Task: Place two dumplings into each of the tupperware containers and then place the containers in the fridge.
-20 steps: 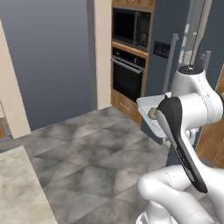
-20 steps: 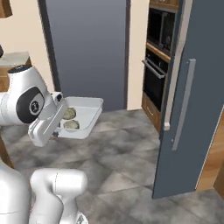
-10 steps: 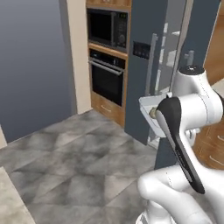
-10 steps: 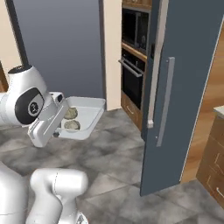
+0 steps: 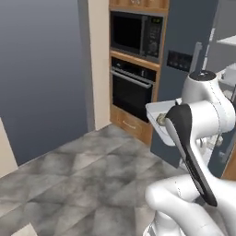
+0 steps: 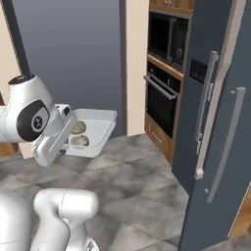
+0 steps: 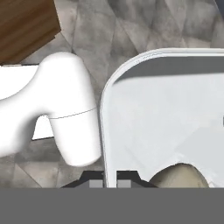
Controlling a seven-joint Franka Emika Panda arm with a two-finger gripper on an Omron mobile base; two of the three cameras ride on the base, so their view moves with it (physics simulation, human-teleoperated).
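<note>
The end effector (image 7: 110, 174) holds a shallow white rectangular plastic container (image 6: 100, 128) by its rim, above the grey stone floor (image 6: 142, 181). In the hand view its two dark fingertips (image 7: 95, 178) stand close together on both sides of the container wall, so the grip is narrow and closed on the rim. The right base view shows two lumpy tan-brown dumplings (image 6: 78, 128) lying side by side inside the container, near the arm. The hand view shows one dumpling (image 7: 181, 176) at its lower edge, and the left base view gives only a small part of one beside the arm, with the container (image 5: 159, 108) partly hidden behind the white arm. The tall slate blue-grey fridge (image 6: 215, 122) with its grey bar handle (image 6: 223, 144) stands to the right, well apart from the container. The right base view shows its door from the outside; the left base view shows white inner shelves (image 5: 226, 41). The wood-framed black oven (image 5: 131, 90) stands just beside the fridge.
</note>
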